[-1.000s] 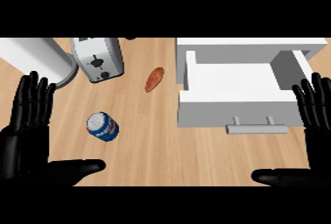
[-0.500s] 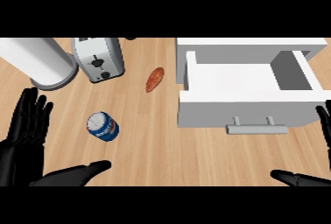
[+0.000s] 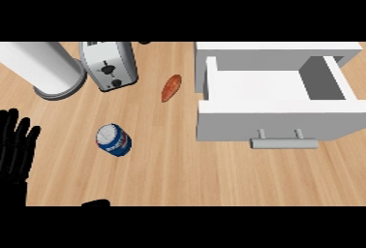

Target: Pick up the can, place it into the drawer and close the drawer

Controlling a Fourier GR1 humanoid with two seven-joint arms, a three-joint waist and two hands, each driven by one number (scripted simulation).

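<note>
You see only part of the left hand (image 3: 16, 147), cut off by the view's left edge; the white cylinder (image 3: 39, 68) runs past the top left corner; the drawer (image 3: 275, 104) cabinet's right side is cropped at the frame's edge.

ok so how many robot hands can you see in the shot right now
1. Only the left hand shows, open at the picture's left edge, left of the can. The right hand is out of view.
</note>
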